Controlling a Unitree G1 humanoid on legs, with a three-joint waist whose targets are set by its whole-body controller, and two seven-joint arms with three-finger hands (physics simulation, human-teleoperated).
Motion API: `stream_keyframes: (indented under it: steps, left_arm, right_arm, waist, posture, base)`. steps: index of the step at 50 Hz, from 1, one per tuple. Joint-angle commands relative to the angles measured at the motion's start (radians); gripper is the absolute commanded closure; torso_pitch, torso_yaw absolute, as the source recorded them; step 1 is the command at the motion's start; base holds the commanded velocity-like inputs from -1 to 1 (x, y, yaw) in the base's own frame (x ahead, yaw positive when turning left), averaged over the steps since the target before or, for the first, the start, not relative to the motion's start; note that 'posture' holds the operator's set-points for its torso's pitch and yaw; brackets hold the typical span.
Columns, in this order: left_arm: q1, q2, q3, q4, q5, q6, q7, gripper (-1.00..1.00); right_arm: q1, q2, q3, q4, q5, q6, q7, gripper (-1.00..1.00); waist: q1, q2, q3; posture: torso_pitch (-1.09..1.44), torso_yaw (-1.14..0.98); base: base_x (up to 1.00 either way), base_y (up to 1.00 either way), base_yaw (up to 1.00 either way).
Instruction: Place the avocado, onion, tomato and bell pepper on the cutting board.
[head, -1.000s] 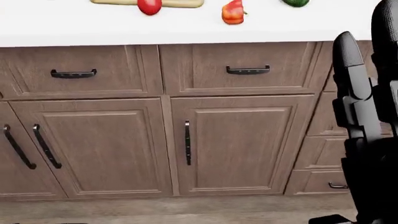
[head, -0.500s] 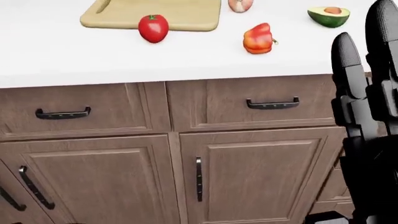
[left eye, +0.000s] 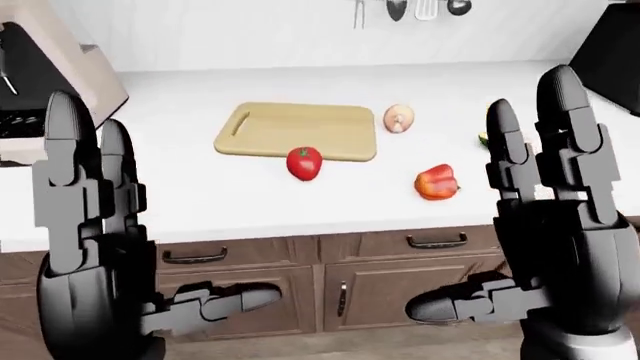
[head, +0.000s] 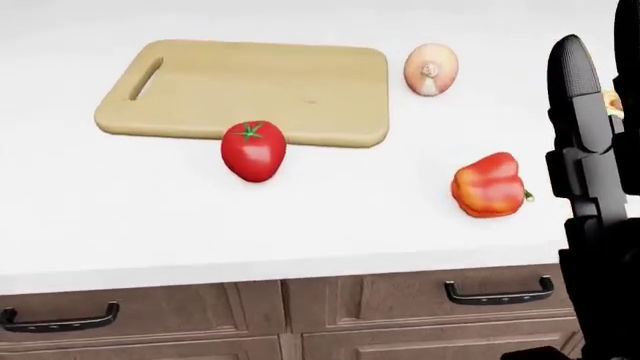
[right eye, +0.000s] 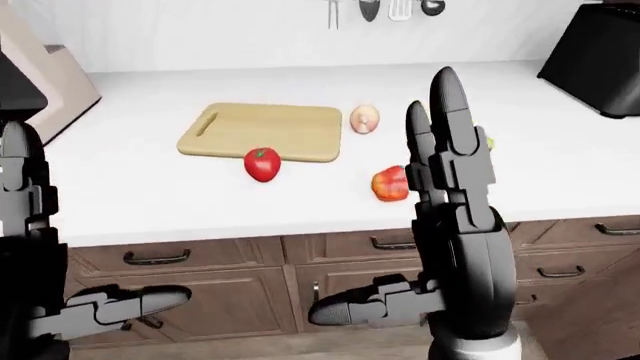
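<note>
Camera has moved forward since earlier frames, counter now filling view. Left hand (left eye: 95, 247) fingers spread, empty; cutting board (head: 245, 90) bare, well beyond fingertips. Tomato (head: 253, 151) touching its near edge, onion (head: 431, 70) beside, bell pepper (head: 489, 184) near right hand (left eye: 555, 240), spread, empty. Avocado mostly hidden behind right fingers. Nothing placed; open counter all round.

Camera moves forward; the things themselves do not move.
The cutting board (head: 250, 90), tomato (head: 253, 151), bell pepper (head: 489, 185) and onion (head: 431, 70) slide down into the head view, cabinets dropping to its bottom edge.
</note>
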Motion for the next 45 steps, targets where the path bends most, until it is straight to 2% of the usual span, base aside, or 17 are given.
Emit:
stream_keyframes:
  steps: [1,2,3,5,9,11,14,16,17,18,22,24,26,29,30,33,45]
  left_arm:
    - [-0.004,-0.001,0.001,-0.016,0.008,-0.008,0.002,-1.0]
    - [-0.002,-0.004,0.0,-0.016,0.008,-0.011,0.0,-1.0]
    - [-0.002,-0.005,0.0,-0.016,0.01,-0.014,-0.002,-1.0]
    - [-0.003,-0.008,-0.002,-0.016,0.012,-0.011,-0.004,-1.0]
    - [-0.004,-0.011,-0.003,-0.016,0.017,-0.013,-0.008,-1.0]
    - [-0.001,-0.014,-0.005,-0.016,0.019,-0.016,-0.01,-1.0]
    - [-0.002,-0.016,-0.004,-0.016,0.019,-0.015,-0.012,-1.0]
    - [0.002,-0.018,-0.004,-0.016,0.019,-0.021,-0.014,-1.0]
    - [0.004,-0.018,-0.005,-0.016,0.019,-0.022,-0.014,-1.0]
    - [0.004,-0.019,-0.006,-0.016,0.019,-0.023,-0.015,-1.0]
    - [0.004,-0.021,-0.005,-0.016,0.019,-0.024,-0.017,-1.0]
    - [0.002,-0.022,-0.006,-0.016,0.021,-0.023,-0.018,-1.0]
    - [0.001,-0.023,-0.007,-0.016,0.023,-0.022,-0.02,-1.0]
    - [-0.001,-0.022,-0.003,-0.016,0.018,-0.021,-0.02,-1.0]
    - [-0.001,-0.021,-0.003,-0.016,0.018,-0.022,-0.019,-1.0]
    - [-0.001,-0.02,-0.008,-0.016,0.021,-0.02,-0.019,-1.0]
    - [0.01,-0.022,-0.01,-0.016,0.024,-0.031,-0.022,-1.0]
  right_arm:
    - [-0.008,0.003,0.002,-0.015,-0.005,-0.01,0.003,-1.0]
    - [-0.007,0.005,0.004,-0.015,-0.009,-0.01,0.005,-1.0]
    - [-0.006,0.008,0.003,-0.015,-0.009,-0.011,0.008,-1.0]
    - [-0.006,0.015,0.001,-0.015,-0.013,-0.009,0.011,-1.0]
    - [-0.01,0.024,0.001,-0.015,-0.019,0.001,0.02,-1.0]
    - [-0.011,0.027,-0.003,-0.015,-0.026,0.007,0.015,-1.0]
    - [-0.016,0.032,-0.008,-0.015,-0.021,0.006,0.016,-1.0]
    - [-0.015,0.032,-0.008,-0.015,-0.023,0.01,0.017,-1.0]
    - [-0.015,0.03,-0.01,-0.015,-0.018,0.011,0.017,-1.0]
    - [-0.016,0.028,-0.008,-0.015,-0.02,0.014,0.017,-1.0]
    - [-0.017,0.027,-0.005,-0.015,-0.019,0.017,0.018,-1.0]
    - [-0.019,0.024,-0.007,-0.015,-0.016,0.019,0.017,-1.0]
    - [-0.02,0.025,-0.004,-0.015,-0.02,0.02,0.017,-1.0]
    - [-0.023,0.029,-0.001,-0.015,-0.025,0.024,0.02,-1.0]
    - [-0.023,0.029,-0.002,-0.015,-0.025,0.024,0.02,-1.0]
    - [-0.024,0.033,0.011,-0.015,-0.033,0.026,0.028,-1.0]
    - [-0.026,0.05,0.007,-0.015,-0.042,0.033,0.046,-1.0]
  waist:
    - [0.004,0.011,-0.012]
    - [0.009,0.048,-0.029]
    - [0.021,0.032,-0.028]
    - [0.031,0.031,-0.004]
    - [0.043,0.01,-0.016]
    - [0.047,-0.007,-0.007]
    - [0.049,-0.03,-0.019]
    - [0.048,-0.073,-0.02]
    - [0.055,-0.093,-0.036]
    - [0.052,-0.058,-0.016]
    - [0.039,-0.085,-0.018]
    - [0.036,-0.08,-0.014]
    - [0.034,-0.064,-0.01]
    - [0.033,-0.014,-0.01]
    - [0.028,-0.048,-0.018]
    - [0.036,-0.052,-0.041]
    - [0.039,-0.06,-0.052]
  posture:
    - [0.0,0.0]
    - [0.0,0.0]
    - [0.0,0.0]
    - [0.0,0.0]
    - [0.0,0.0]
    - [0.0,0.0]
    - [0.0,0.0]
    - [0.0,0.0]
    - [0.0,0.0]
    - [0.0,0.0]
    - [0.0,0.0]
    - [0.0,0.0]
    - [0.0,0.0]
    - [0.0,0.0]
    - [0.0,0.0]
    - [0.0,0.0]
    - [0.0,0.0]
  base:
    - [0.34,0.05,0.0]
    - [0.35,0.05,0.0]
    - [0.36,0.05,0.0]
    - [0.35,0.07,0.0]
    - [0.35,0.06,0.0]
    - [0.29,0.03,0.0]
    - [0.0,0.0,0.0]
    - [0.0,0.0,0.0]
    - [0.0,0.0,0.0]
    - [0.0,0.0,0.0]
    - [0.0,0.0,0.0]
    - [0.0,0.0,0.0]
    - [0.0,0.0,0.0]
    - [0.0,0.0,0.0]
    - [0.0,0.0,0.0]
    - [0.0,0.0,0.0]
    - [0.0,0.0,0.0]
